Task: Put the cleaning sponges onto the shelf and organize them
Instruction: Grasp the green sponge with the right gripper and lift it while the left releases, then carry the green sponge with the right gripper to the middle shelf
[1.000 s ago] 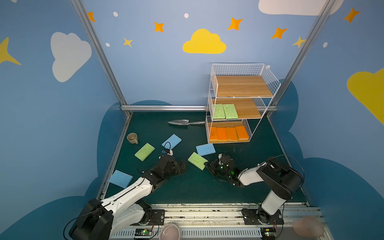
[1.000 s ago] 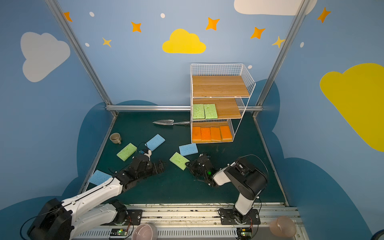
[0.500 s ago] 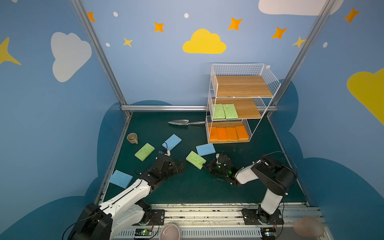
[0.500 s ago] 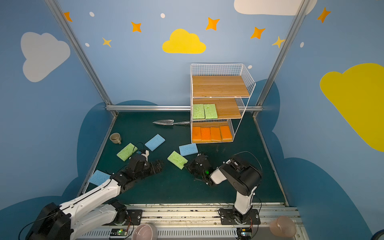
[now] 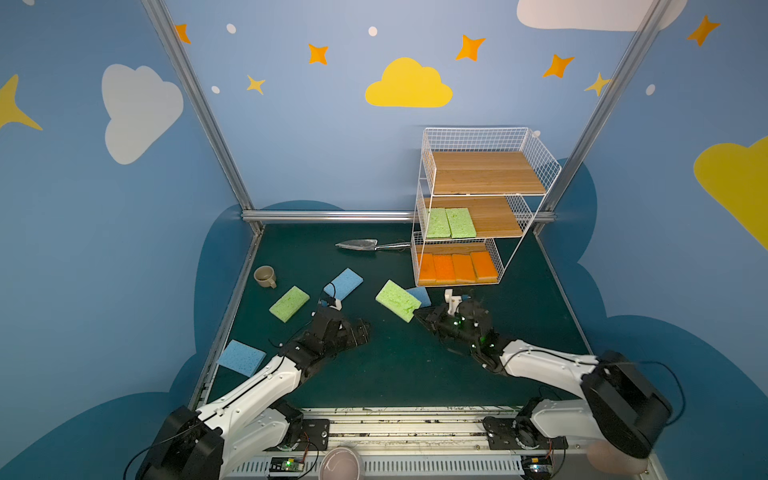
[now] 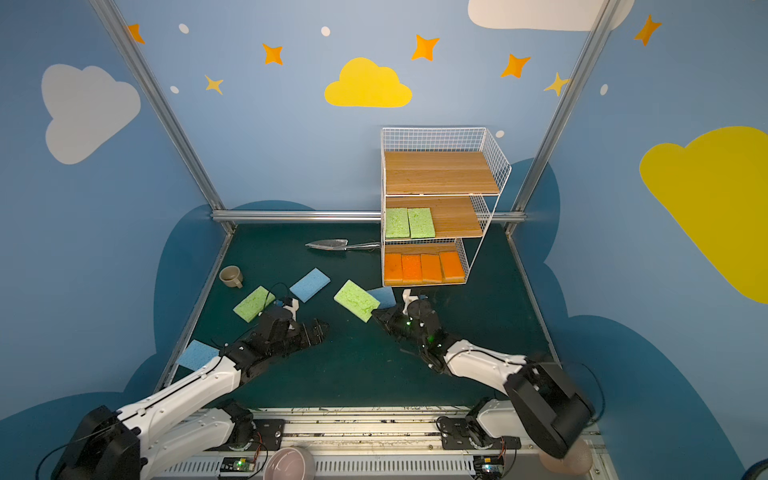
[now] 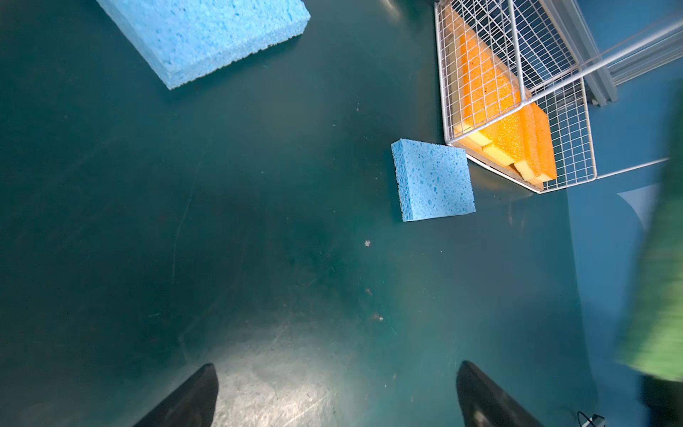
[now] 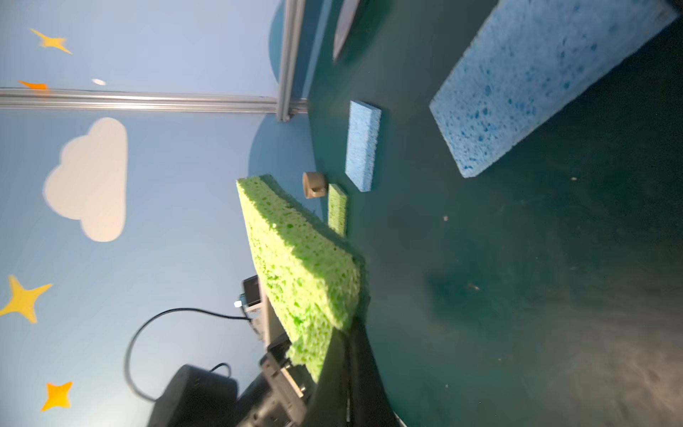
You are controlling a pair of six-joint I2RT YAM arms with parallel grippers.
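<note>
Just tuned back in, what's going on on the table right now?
The right gripper is shut on one end of a green sponge, raised off the mat. The left gripper hangs open and empty. The shelf holds four orange sponges on its bottom tier, two green ones on the middle, none on top. A loose green sponge and three blue sponges lie on the mat.

No readable text or labels anywhere
</note>
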